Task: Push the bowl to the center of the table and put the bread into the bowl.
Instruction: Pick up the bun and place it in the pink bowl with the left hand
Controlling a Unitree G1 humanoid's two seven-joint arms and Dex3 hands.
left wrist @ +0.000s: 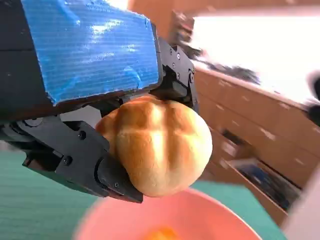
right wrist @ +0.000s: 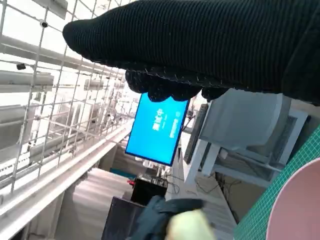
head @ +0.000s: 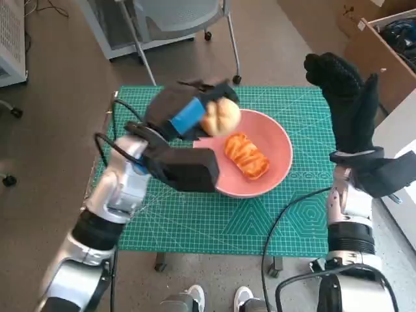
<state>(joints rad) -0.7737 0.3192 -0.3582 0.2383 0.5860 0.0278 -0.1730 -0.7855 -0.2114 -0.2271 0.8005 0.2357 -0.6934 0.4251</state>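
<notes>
A pink bowl [head: 279,146] sits near the middle of the green mat, with an orange striped pastry [head: 247,156] lying inside it. My left hand [head: 185,114] grips a round golden bun [head: 221,116] over the bowl's left rim; in the left wrist view the bun [left wrist: 157,145] is clamped between black fingers [left wrist: 85,160] above the bowl [left wrist: 200,220]. My right hand [head: 348,97] is raised beside the bowl's right side, fingers apart, holding nothing. In the right wrist view the glove [right wrist: 200,45] fills the top and the bowl's rim [right wrist: 300,210] shows at a corner.
The green cutting mat [head: 195,221] covers the table. An office chair [head: 175,19] stands beyond the far edge and cardboard boxes [head: 380,39] lie at the right. A person's feet [head: 214,299] show at the near edge. A lit blue screen [right wrist: 157,130] shows in the right wrist view.
</notes>
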